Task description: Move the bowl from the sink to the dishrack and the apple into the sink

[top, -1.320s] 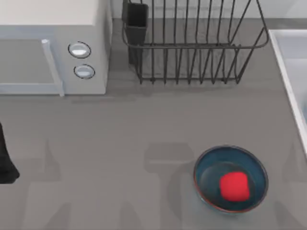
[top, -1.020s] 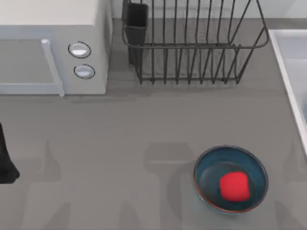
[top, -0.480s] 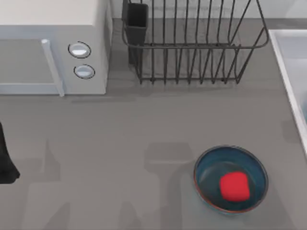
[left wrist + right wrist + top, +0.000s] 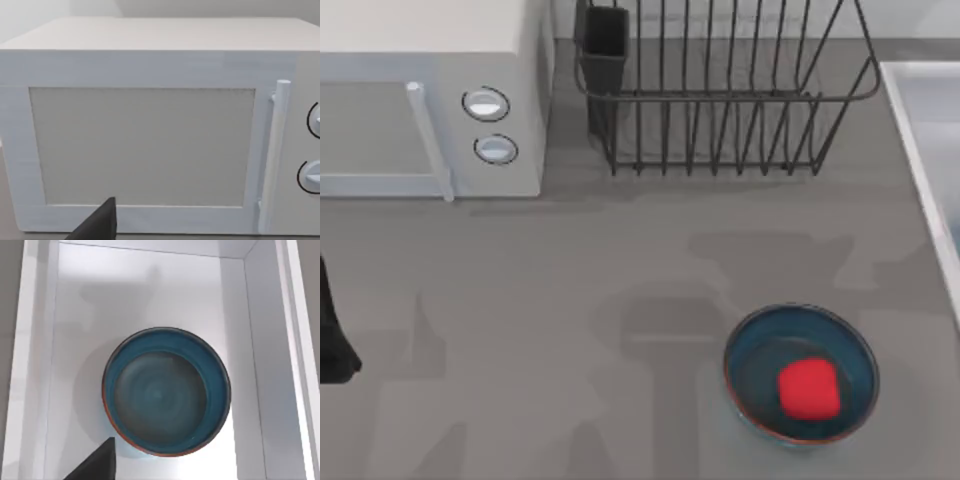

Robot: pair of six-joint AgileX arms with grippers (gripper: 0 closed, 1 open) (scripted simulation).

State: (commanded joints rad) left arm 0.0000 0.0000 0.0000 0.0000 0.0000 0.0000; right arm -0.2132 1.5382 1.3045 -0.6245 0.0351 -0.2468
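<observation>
a white microwave (image 4: 430, 100) stands at the table's (image 4: 520, 300) far left, door shut, upright bar handle (image 4: 428, 140) beside two round knobs (image 4: 485, 104). a second teal bowl (image 4: 801, 372) sits near right; its rim looks reddish-brown.

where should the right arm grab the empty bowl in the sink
Probably by the thin rim, coming straight down from above. The bowl sits upright and empty on the floor of the sink, so one finger can go inside the rim and one outside. The side of the rim farthest from the sink walls looks easiest, since the walls would crowd a sideways approach.
</observation>
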